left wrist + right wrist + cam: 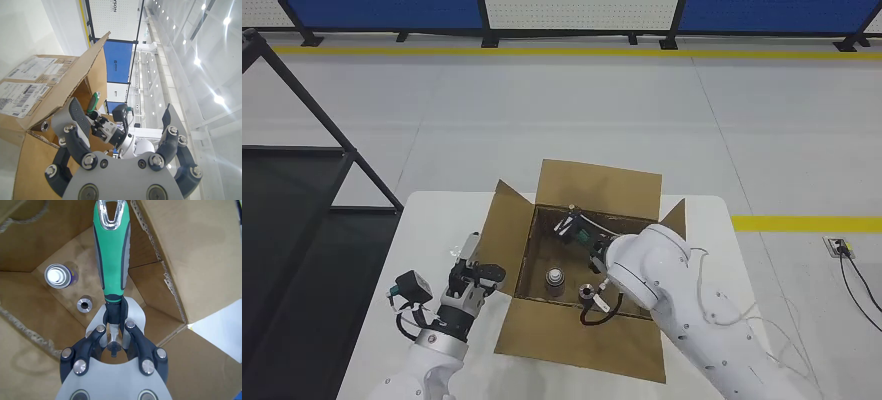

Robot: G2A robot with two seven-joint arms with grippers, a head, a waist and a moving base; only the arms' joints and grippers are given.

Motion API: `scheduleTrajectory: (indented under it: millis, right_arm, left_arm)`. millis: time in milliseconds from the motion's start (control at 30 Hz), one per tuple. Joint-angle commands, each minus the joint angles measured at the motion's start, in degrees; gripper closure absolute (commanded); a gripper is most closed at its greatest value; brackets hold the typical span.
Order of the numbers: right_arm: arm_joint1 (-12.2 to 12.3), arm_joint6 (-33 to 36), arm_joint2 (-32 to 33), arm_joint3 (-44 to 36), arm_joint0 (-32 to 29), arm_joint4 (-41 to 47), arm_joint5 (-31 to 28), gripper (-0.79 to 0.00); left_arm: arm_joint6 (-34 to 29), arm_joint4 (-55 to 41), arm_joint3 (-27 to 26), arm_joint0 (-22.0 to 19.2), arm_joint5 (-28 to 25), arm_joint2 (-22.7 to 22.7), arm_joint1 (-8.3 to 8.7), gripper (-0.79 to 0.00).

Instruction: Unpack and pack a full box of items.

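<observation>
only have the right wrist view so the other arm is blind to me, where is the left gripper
observer: the left gripper is outside the box, over the table by the left flap.
operator: open or shut
observer: open, nothing between its fingers.
operator: anything on the box's outside
observer: paper labels on the wall facing that gripper.

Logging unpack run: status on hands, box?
Right hand shut on green-handled tool, within open box. Left hand open, outside box beside flap. Spray can, metal cylinder upright on box floor.
</observation>
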Motion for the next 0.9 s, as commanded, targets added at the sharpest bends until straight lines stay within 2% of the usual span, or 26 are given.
scheduleTrajectory:
  millis: [0,367,500,700,867]
  right_arm:
    - [0.08,0.34,0.42,-1.05,-0.27,-0.32,0.11,0.0]
    - [0.08,0.34,0.42,-1.05,-0.27,-0.32,0.11,0.0]
    - [-0.08,-2.08,0.93,-2.51,-0.53,0.5,0.29,0.0]
    - [0.04,0.24,4.49,-11.62,-1.28,3.51,3.05,0.0]
    - [0.71,3.35,9.66,-22.89,-4.84,3.49,7.33,0.0]
  left_arm:
    - [0.18,-0.2,-0.25,0.25,-0.03,-0.23,0.07,-0.785]
    - [0.25,-0.13,-0.38,0.41,-0.07,-0.4,0.1,-0.785]
    - [0.14,-0.06,-0.17,0.49,-0.42,-0.3,0.13,-0.785]
    - [-2.12,-1.6,1.56,-0.89,-0.37,-0.85,0.43,-0.785]
    - [-4.03,-3.4,3.01,-3.1,0.7,-1.76,0.71,-0.785]
